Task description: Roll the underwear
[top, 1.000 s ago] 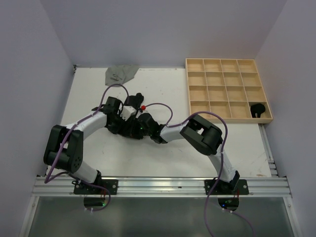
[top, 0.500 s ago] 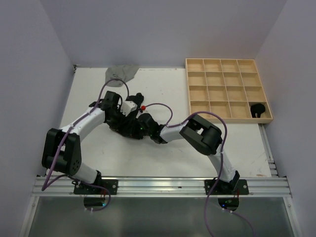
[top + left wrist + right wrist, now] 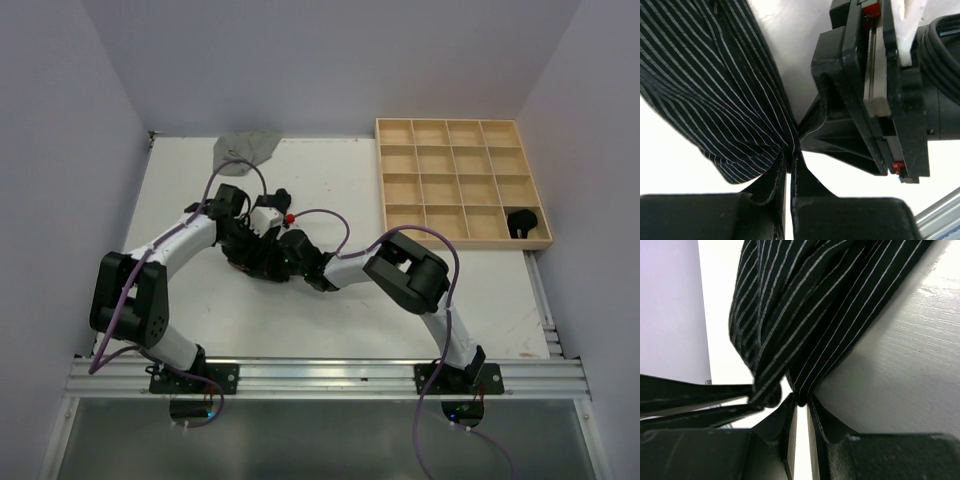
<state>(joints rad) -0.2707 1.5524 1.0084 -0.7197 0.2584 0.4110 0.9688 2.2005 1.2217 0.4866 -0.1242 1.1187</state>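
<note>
The left gripper (image 3: 788, 169) has just snapped together, pinching an edge of the black pinstriped underwear (image 3: 725, 85) at mid-table, and its arm has nudged away from the bases. Just beside it, the right gripper (image 3: 801, 402) has narrowed too, jaws nipped on a fold of the same cloth. Both ends held, so the roll looks ready to start. Far right, the wooden tray (image 3: 381, 180) holds one dark bundle (image 3: 520, 222)

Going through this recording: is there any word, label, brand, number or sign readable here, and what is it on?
None readable.
The striped underwear, pinched by the left hand and the right hand, shows only stripes.
The grey underwear, the wooden grid tray and the rolled black piece in it show no print.
</note>
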